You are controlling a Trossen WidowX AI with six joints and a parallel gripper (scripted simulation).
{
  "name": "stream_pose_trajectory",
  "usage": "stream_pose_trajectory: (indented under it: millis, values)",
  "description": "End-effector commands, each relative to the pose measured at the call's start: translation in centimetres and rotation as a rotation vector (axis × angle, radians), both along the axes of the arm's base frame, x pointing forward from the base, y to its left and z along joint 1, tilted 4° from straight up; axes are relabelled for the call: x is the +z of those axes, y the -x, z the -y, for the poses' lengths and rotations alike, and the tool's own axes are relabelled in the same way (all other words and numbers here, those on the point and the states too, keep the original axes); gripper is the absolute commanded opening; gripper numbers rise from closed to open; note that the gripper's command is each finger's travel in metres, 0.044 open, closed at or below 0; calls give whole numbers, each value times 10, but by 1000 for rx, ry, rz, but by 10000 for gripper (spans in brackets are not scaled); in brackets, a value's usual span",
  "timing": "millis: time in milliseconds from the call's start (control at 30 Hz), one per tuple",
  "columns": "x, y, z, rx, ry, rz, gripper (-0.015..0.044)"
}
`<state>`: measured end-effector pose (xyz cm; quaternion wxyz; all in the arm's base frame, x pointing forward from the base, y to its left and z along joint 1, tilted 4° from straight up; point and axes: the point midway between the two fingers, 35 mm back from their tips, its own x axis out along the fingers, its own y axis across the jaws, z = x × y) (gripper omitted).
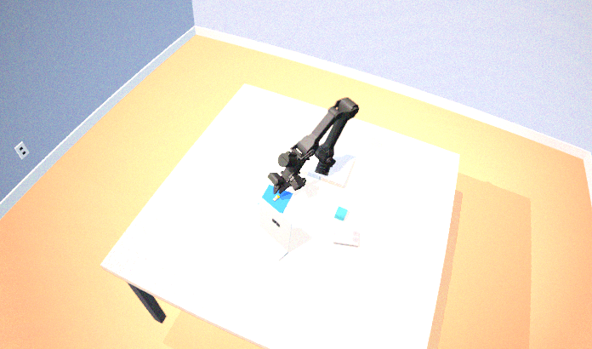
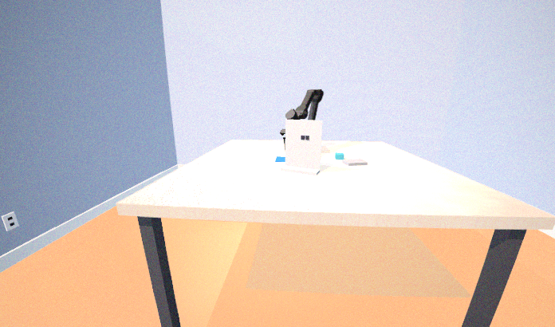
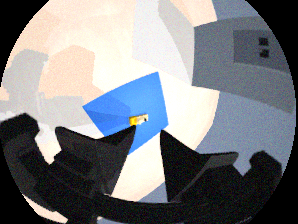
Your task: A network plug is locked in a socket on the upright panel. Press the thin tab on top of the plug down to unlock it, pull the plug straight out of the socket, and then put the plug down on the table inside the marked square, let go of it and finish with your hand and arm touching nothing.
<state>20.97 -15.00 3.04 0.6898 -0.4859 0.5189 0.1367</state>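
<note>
The plug, small with yellow and pale parts, lies inside the blue marked square on the table. My gripper is open, with a gap between its fingertips and nothing held. It is just above the square. In the wrist view the plug shows beyond the left fingertip, outside the gap; whether they touch cannot be told. The upright white panel stands beside the square, with dark openings in it. It partly hides my hand in the exterior view.
A teal block and a flat pale box are on the table, on the right side of the panel in the top and exterior views. The arm's base stands behind the square.
</note>
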Motion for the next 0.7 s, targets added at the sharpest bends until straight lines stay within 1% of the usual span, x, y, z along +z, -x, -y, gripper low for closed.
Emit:
stream_pose_trajectory:
  millis: [0,667]
  values:
    - [3,1,-1,0,1,1,156]
    - [28,-2,1,1,1,1,156]
